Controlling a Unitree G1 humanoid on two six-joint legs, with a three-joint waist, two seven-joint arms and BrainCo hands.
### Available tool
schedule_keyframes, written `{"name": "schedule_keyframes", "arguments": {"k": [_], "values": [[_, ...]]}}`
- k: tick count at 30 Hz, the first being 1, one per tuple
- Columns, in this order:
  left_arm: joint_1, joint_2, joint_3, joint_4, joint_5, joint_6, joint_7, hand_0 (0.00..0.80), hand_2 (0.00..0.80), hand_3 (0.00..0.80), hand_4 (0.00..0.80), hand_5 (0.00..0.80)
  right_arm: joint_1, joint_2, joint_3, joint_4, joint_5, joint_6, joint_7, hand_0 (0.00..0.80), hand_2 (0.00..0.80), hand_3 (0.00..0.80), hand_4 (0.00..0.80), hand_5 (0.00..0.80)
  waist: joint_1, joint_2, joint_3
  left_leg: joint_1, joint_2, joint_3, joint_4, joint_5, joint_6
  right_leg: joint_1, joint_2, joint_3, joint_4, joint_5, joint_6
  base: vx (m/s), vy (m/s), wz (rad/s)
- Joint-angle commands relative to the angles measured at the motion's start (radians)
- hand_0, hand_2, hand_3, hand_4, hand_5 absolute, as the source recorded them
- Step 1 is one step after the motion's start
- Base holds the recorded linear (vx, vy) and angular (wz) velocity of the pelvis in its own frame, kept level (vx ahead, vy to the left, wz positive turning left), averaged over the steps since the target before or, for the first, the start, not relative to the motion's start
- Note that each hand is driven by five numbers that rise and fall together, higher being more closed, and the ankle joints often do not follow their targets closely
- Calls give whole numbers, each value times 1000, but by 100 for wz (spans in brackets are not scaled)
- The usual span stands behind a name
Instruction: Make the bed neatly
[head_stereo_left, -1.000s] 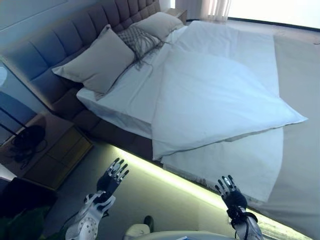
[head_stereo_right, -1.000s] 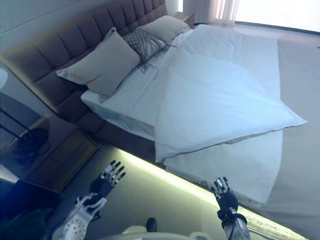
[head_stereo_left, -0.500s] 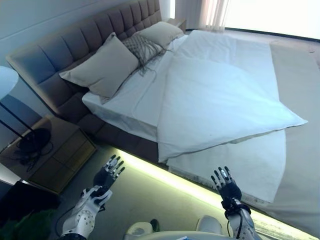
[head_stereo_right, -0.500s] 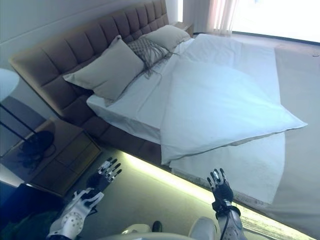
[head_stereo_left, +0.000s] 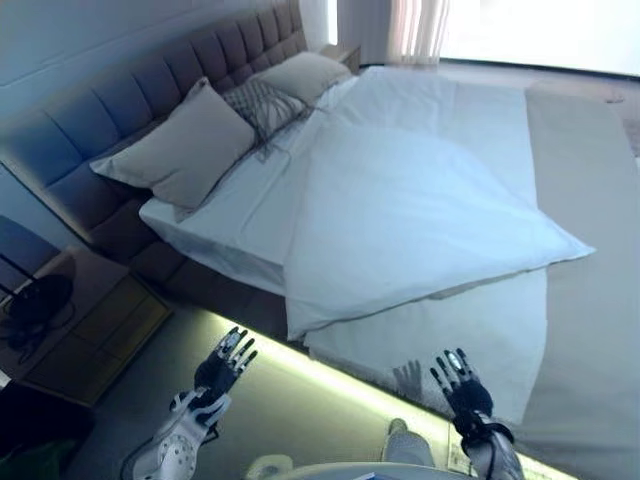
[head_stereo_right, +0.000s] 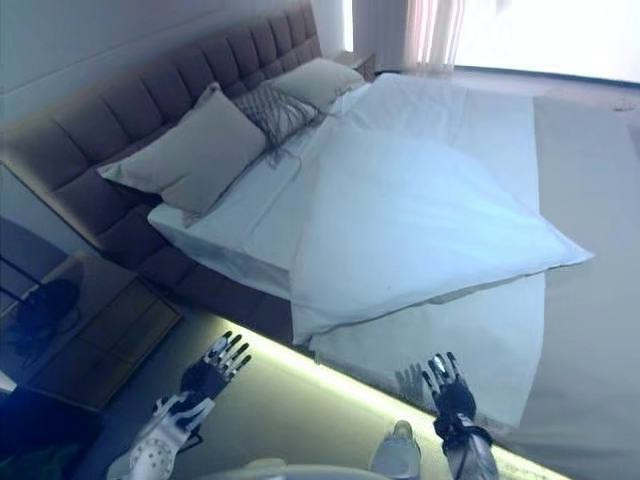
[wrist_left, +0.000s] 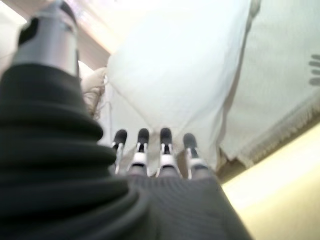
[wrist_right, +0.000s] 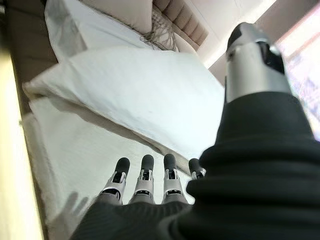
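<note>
Nearest, at about 7 o'clock in the head views, the left hand (head_stereo_left: 226, 362) hangs over the floor (head_stereo_left: 300, 410) beside the bed, its fingers (wrist_left: 142, 150) straight and spread, holding nothing. At about 5 o'clock the right hand (head_stereo_left: 458, 382) is raised the same way, fingers (wrist_right: 145, 175) splayed and empty, its palm near the bed's side but not touching the bedding. Just past both hands a lit strip (head_stereo_left: 330, 375) glows along the base of the bed frame. Above it, toward 4 o'clock, a beige blanket with a fringed edge (head_stereo_left: 470, 330) hangs over the side of the mattress. On top of it, at the centre, lies the white duvet (head_stereo_left: 410, 210), folded back on itself so that one corner points toward 3 o'clock and another droops over the near edge toward 6 o'clock. Toward 9 o'clock the white sheet (head_stereo_left: 215, 225) lies bare between duvet and headboard. At about 8 o'clock a wooden nightstand (head_stereo_left: 85, 335) stands beside the bed. Further out, at 10 o'clock, a large beige pillow (head_stereo_left: 180, 150) leans on the tufted headboard (head_stereo_left: 120, 95); beyond it sit a patterned cushion (head_stereo_left: 260, 100) and, at 11 o'clock, a second beige pillow (head_stereo_left: 305, 72). At 12 o'clock, curtains (head_stereo_left: 415, 25) hang by a bright window.
</note>
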Motion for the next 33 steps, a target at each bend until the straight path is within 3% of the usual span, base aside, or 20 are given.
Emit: {"name": "schedule_keyframes", "arguments": {"k": [1,4,6,8,11,13,15,17,24,28,31,33], "values": [[-11,57,-5,-56,-57,-54,-40,0,0,0,0,0,-72,10,14,-48,10,-19,7,0,0,0,0,0,2,-53,-29,85,23,-9,164,256,11,45,7,38,-195,173,55,278,-370,5],[-35,32,-39,-51,-90,-74,-27,0,0,0,0,0,-97,-15,19,-21,20,-44,14,0,0,0,0,0,-5,-71,-33,2,22,42,349,323,20,97,51,20,-205,120,-15,189,-297,-1],[-48,21,-58,-38,-79,-84,-42,0,0,0,0,0,-96,-14,6,-6,31,-64,16,0,0,0,0,0,-4,-76,-25,-57,35,80,351,309,39,115,69,13,-200,100,-28,157,-188,12],[-64,19,-81,-33,-56,-98,-47,0,0,0,0,0,-94,-8,-2,-3,51,-79,20,0,0,0,0,0,2,-67,-16,-82,42,90,257,325,40,135,94,9,-192,73,-28,161,-52,12],[-96,24,-95,-29,-53,-77,-36,0,0,0,0,0,-65,1,-23,-28,66,-74,-7,0,0,0,0,0,13,-36,-9,-102,52,102,17,411,-1,192,128,-1,-207,32,-17,193,58,8],[-116,15,-104,-22,-45,-72,-27,0,0,0,0,0,-48,-3,-27,-46,73,-79,-11,0,0,0,0,0,28,-30,-1,-144,47,89,-86,450,-24,233,129,3,-229,17,-6,231,77,34],[-133,10,-110,-6,-47,-77,-15,0,0,0,0,0,-34,-7,-22,-65,82,-83,-10,0,0,0,0,0,54,-14,7,-207,47,60,-235,535,-51,277,142,26,-248,-2,-1,301,76,38],[-136,9,-100,-1,-42,-69,-14,0,0,0,0,0,-28,-7,-23,-63,95,-85,-12,0,0,0,0,0,76,-9,11,-244,43,37,-290,571,-62,299,143,39,-243,-20,-1,302,52,5],[-81,7,-56,11,-24,-58,-8,0,0,0,0,0,-21,16,-28,-20,71,-89,23,0,0,0,0,0,120,25,-9,-276,22,-59,-329,556,-58,343,138,67,-195,-105,-6,335,85,-59],[-80,9,-44,35,-3,-47,-8,0,0,0,0,0,-28,28,-11,-26,66,-95,10,0,0,0,0,0,151,27,-18,-301,-12,-70,-309,556,-52,397,123,74,-178,-150,3,462,170,-33],[-106,21,-51,57,5,-52,4,0,0,0,0,0,-62,46,26,3,75,-113,-34,0,0,0,0,0,164,16,-24,-288,-45,-46,-280,490,-18,403,54,58,-113,-159,44,451,262,12],[-122,31,-54,65,31,-57,-14,0,0,0,0,0,-47,70,2,-7,91,-92,-43,0,0,0,0,0,168,-6,-39,-323,-84,-23,-193,450,16,409,0,52,-61,-86,83,373,244,-5]]}}
